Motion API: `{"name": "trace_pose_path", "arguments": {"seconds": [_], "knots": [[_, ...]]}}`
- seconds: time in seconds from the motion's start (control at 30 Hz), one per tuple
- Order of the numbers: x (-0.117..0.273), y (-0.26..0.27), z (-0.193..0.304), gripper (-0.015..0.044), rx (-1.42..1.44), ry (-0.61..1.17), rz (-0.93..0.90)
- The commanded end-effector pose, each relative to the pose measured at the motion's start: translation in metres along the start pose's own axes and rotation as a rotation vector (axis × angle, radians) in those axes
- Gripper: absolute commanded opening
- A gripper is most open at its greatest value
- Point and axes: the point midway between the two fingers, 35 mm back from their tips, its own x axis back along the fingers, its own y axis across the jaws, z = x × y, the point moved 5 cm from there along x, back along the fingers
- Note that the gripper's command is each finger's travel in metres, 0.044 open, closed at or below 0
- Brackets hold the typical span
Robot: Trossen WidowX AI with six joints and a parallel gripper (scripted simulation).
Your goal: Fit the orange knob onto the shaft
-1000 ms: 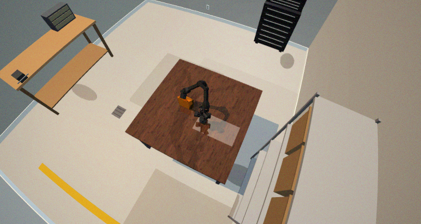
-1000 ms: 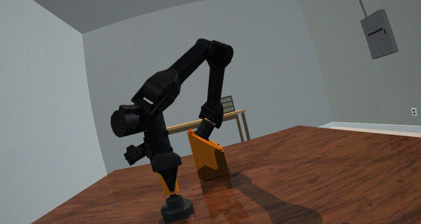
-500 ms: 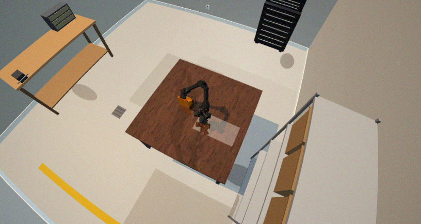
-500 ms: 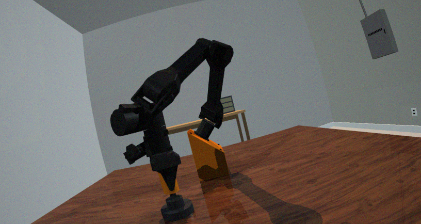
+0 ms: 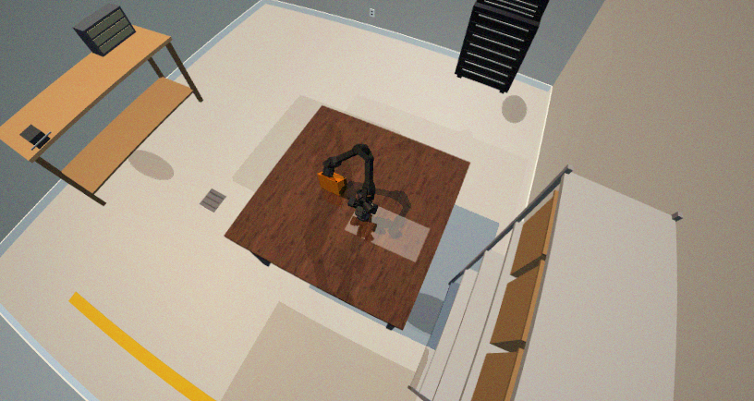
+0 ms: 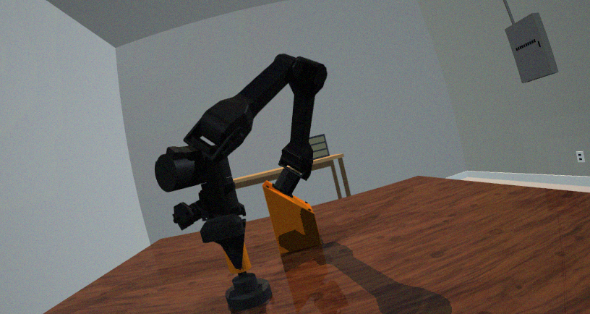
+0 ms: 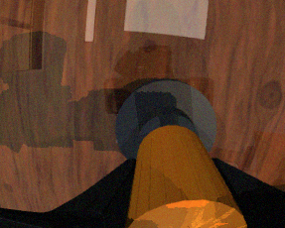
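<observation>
The orange knob [image 6: 246, 262] [image 7: 179, 169] is held nearly upright in my gripper [image 6: 240, 266], which is shut on it. The round dark pedestal [image 6: 249, 297] [image 7: 206, 119] stands on the table below, with a raised narrower step in its middle. The knob's lower end is right over that step. A short dark piece of the shaft [image 6: 242, 273] shows between the knob and the step in the exterior view, so the knob is not down on the pedestal. The flat sides of the hole and shaft are hidden. The top view shows the arm over this spot but no clear knob.
The arm's orange base block [image 5: 331, 183] [image 6: 289, 225] stands on the brown wooden table [image 5: 296, 198] [image 6: 475, 228], behind the pedestal in the exterior view. A pale bright patch [image 5: 404, 239] [image 7: 166, 17] lies on the table top near the pedestal. A workbench and shelves stand off the table.
</observation>
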Motion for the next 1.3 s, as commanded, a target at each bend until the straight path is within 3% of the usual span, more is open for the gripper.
{"name": "trace_pose_path", "arguments": {"seconds": [0.0, 0.87, 1.27], "knots": [[-0.0012, 0.0002, 0.0003, 0.0, -0.011, 0.0, -0.001], [0.0034, 0.0008, 0.0001, 0.0, -0.011, -0.001, -0.001], [0.0002, -0.0001, -0.0005, 0.0, -0.221, 0.0, -0.001]]}}
